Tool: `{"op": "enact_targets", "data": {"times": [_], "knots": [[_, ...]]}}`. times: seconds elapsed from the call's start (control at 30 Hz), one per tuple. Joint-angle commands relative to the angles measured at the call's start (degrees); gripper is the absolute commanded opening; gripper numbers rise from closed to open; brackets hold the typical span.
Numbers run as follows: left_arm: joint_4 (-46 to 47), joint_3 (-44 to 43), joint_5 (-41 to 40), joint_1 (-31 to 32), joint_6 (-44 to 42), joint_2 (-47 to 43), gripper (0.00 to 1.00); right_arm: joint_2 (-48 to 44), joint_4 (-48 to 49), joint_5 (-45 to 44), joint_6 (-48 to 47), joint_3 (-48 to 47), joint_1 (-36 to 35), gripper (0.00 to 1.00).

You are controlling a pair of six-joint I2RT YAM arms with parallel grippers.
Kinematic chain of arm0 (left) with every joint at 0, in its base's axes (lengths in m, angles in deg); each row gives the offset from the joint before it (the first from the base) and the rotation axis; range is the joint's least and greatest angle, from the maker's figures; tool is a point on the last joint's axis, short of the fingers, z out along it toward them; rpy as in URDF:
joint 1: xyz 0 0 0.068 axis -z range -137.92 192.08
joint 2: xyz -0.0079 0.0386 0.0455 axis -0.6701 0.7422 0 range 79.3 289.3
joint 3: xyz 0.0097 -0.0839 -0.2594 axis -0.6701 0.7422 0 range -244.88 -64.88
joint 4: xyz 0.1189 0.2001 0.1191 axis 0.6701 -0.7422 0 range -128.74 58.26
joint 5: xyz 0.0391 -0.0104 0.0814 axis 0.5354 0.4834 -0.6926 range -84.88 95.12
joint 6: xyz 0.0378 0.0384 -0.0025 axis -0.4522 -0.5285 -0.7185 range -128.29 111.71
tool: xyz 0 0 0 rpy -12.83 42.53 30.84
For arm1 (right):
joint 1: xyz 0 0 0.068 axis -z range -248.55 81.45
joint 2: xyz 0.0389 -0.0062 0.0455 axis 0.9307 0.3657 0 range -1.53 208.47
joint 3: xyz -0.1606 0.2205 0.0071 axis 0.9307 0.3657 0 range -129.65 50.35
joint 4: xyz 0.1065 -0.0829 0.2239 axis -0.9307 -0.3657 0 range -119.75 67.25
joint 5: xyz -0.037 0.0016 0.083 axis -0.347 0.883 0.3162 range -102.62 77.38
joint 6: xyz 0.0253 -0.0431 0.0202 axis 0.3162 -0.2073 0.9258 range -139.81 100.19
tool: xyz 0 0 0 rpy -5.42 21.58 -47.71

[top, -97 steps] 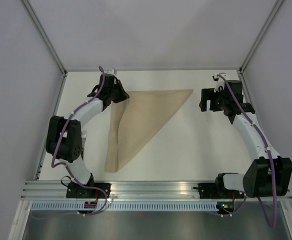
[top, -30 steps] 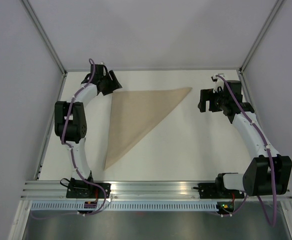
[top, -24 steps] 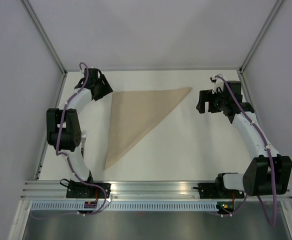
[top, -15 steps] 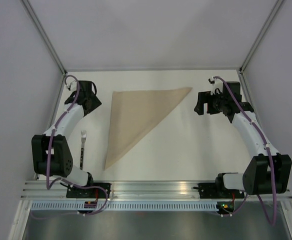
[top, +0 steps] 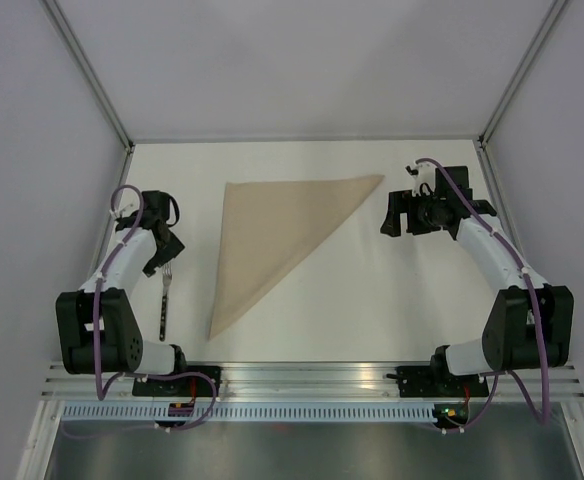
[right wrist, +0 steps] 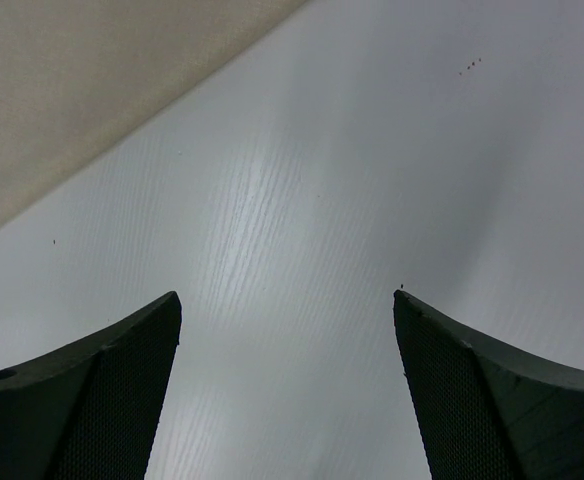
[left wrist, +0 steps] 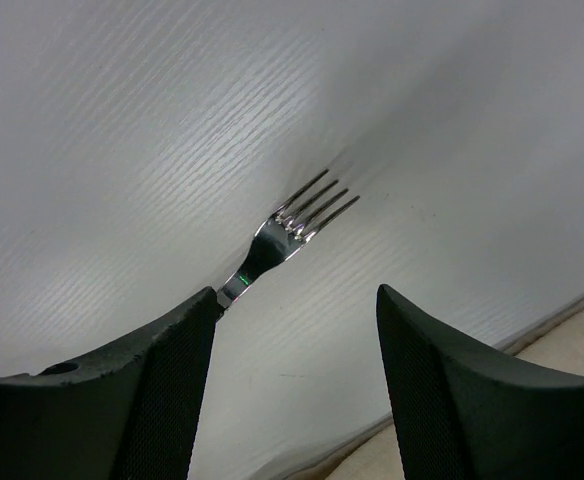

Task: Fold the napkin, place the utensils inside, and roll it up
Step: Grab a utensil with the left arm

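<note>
1. Napkin (top: 277, 235): folded into a triangle and lying flat on the tabletop (top: 372, 300), left of centre. One short side runs parallel to the far edge. The long tip points toward the near edge.

2. Fork (top: 164, 295): lies flat between the napkin and the left edge, apart from the cloth. The tines point toward the far edge and the black handle toward the near edge.

3. Left gripper (top: 164, 254): positioned over the tine end of the fork. In the left wrist view its fingers (left wrist: 152, 400) are spread. The tines lie on the tabletop ahead of the gap, and one finger hides the handle. The pictures do not show any contact with the fork.

4. Right gripper (top: 392, 214): positioned toward the far-right corner, just beside the napkin corner that points at the right edge. In the right wrist view its fingers are spread, with only tabletop between them. The cloth edge crosses the upper left of that view.
</note>
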Motion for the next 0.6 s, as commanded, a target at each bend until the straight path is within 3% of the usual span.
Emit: {"op": "enact_targets", "data": {"times": [0.0,0.57], "knots": [[-2.3,1.8,1.0,-1.6,-0.2,0.1,0.70,0.3,-0.5,0.9,0.8,-0.7,-0.3,0.91],[-0.8,5.4,9.0,-5.0,-3.2,9.9,0.62,1.2,-0.4,-0.5,0.8,-0.2,-0.2,0.91]]}}
